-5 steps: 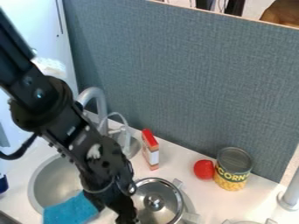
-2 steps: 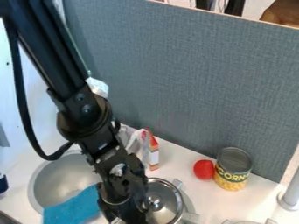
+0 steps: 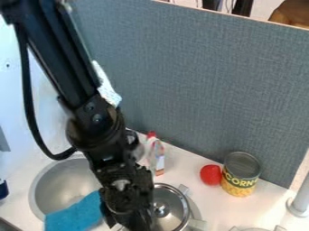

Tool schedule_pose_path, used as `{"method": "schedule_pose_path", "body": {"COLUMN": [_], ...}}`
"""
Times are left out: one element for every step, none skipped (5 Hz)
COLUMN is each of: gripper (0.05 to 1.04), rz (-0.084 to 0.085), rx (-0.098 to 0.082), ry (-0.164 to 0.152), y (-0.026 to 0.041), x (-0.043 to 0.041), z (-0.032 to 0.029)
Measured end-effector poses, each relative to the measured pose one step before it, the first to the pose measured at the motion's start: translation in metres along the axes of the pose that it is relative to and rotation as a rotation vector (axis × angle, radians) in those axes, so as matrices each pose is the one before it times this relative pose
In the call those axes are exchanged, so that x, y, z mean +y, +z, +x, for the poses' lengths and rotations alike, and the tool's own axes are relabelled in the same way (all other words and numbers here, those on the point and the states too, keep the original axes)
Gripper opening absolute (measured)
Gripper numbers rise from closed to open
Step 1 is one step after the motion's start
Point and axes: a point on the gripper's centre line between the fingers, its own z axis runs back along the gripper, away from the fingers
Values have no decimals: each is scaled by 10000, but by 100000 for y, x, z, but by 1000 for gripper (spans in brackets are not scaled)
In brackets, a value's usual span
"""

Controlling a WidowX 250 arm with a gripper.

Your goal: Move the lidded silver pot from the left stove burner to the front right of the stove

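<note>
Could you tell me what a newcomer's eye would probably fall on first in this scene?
Most likely the black arm, slanting down from the upper left to the lidded pot, in front of the grey partition. Next, perhaps, the bright blue cloth at the sink. To the right, the red ball stands out beside the corn can.

Blk gripper [image 3: 138,220] hangs at near edge, by L side of a pot [image 3: 194,213] w/ metal lid [image 3: 172,205]. Round sink [image 3: 53,182] to the L, w/ blue cloth [image 3: 75,215] across its near part. Red-&-white carton [image 3: 159,166] stands beyond the pot. Farther R: red ball [image 3: 210,174] just beside yellow-labelled can [image 3: 240,178], near gray divider [image 3: 211,81]. Metal post [image 3: 300,202] at far R side.
</note>
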Motion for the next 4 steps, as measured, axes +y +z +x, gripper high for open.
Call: {"method": "schedule_pose_path", "body": {"gripper": [1004,1004,965,694], "rz": [-68,-79,-63,-16], "rx": [122,115,74,101], "ry": [-90,-99,-93,87], "y": [-782,-718,-493,-672], "x": [-212,-218,-124,-63], "z": [7,166,34,-181]}}
